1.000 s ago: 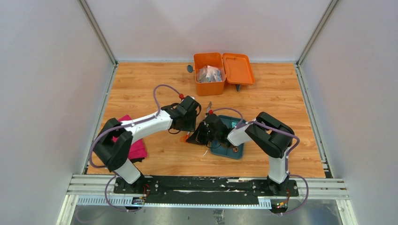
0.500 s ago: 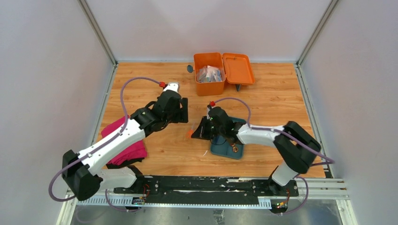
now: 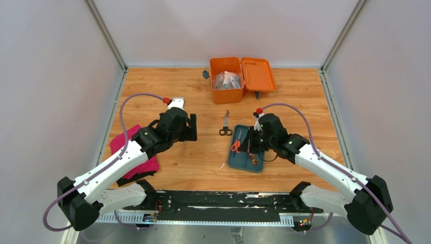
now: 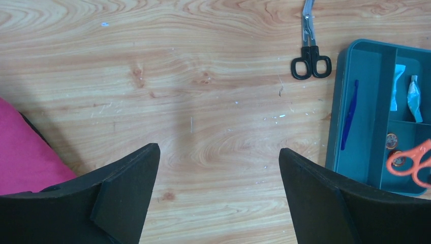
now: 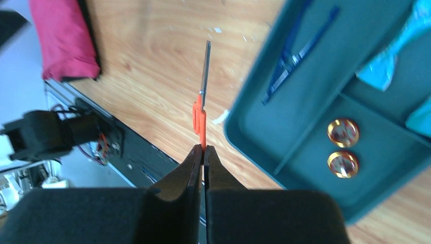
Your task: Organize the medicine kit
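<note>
Both arms have swung apart since a second ago. The left hand (image 3: 192, 127) has drawn back to the left, and its fingers now stand spread wide over bare wood. The right hand (image 3: 250, 145) has carried the orange scissors (image 3: 236, 146) from beside the tray (image 3: 235, 160) to over its left side, fingers pressed together on the handle.

Pale walls (image 3: 213, 30) close in one wood-grain desk (image 3: 305, 107), flecked with white scuffs. One medicine kit (image 3: 227, 84) sits at the far centre with its lid (image 3: 258, 74) thrown open to the right and a clear bag inside. One pink cloth (image 3: 146, 162) lies near left, and the one teal tray lies near centre-right. There are two pairs of scissors: the orange pair, and black scissors (image 3: 225, 125) lying on the desk just left of the tray's far corner.

Only the top view shows the kit. The right wrist view makes out what the top view blurs in the tray: two gold discs (image 5: 343, 133) and one pair of blue tweezers (image 5: 295, 46).
</note>
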Robot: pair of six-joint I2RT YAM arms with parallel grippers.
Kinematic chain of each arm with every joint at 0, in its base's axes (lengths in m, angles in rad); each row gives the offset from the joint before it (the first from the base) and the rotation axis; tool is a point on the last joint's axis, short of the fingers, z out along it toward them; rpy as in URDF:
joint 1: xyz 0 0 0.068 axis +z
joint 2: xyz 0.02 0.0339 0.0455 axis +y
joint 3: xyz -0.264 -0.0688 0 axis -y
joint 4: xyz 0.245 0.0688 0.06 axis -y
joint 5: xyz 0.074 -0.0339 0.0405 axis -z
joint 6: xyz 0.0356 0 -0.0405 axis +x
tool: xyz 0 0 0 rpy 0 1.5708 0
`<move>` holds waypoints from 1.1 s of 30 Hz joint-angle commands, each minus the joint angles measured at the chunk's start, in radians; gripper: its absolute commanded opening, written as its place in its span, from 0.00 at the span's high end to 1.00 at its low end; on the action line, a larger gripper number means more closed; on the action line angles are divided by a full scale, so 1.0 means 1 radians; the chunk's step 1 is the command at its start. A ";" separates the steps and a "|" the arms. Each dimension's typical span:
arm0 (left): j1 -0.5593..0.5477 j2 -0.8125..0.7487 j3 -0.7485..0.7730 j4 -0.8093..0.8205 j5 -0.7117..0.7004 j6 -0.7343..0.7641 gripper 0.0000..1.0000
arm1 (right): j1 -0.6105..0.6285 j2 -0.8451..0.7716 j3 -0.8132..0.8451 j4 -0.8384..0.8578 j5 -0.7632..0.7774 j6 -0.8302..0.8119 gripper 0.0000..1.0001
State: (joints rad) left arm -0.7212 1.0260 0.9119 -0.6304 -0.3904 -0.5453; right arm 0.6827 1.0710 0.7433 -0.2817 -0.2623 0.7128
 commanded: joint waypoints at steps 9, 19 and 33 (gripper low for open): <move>0.005 0.025 -0.032 0.016 0.018 -0.036 0.07 | -0.040 0.036 -0.087 -0.156 -0.041 -0.045 1.00; 0.005 0.029 -0.048 0.026 0.033 -0.044 0.07 | -0.056 0.178 -0.071 -0.122 -0.057 -0.022 1.00; 0.005 0.028 -0.059 0.031 0.032 -0.043 0.07 | -0.061 0.274 -0.057 -0.057 -0.069 0.007 0.95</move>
State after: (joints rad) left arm -0.7212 1.0519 0.8646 -0.6216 -0.3588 -0.5797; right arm 0.6388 1.3285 0.6621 -0.3382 -0.3256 0.7109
